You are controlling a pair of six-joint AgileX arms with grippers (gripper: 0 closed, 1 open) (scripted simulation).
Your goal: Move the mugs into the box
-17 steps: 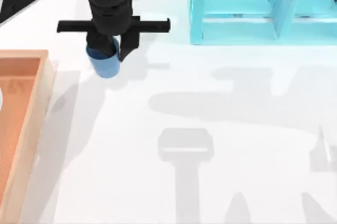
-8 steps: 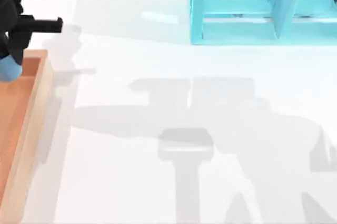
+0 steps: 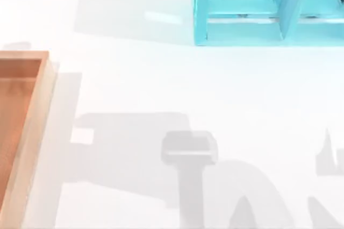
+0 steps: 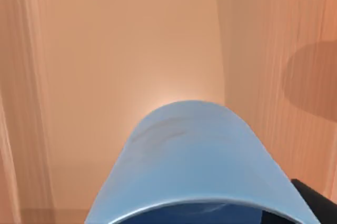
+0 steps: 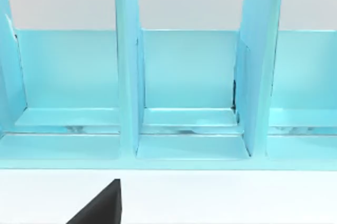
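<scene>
The blue mug [image 4: 197,166] is close up in the left wrist view, rim toward the camera, hanging over the orange-brown floor of the box [image 4: 131,50]. My left gripper is shut on it, and a dark finger [image 4: 316,202] shows beside the rim. The top view has the box's tan rim [image 3: 38,111] at the left edge of the table. A black part of my right gripper [image 5: 100,207] shows in the right wrist view, facing the shelf unit.
A turquoise shelf unit [image 3: 269,8] stands at the back right of the table, its compartments [image 5: 187,92] in front of the right wrist camera. Arm shadows fall across the white tabletop [image 3: 161,78].
My left arm has carried the blue mug leftward from the table's back middle, past the box's rim, and out of the top view. The shadows shifted with it.
</scene>
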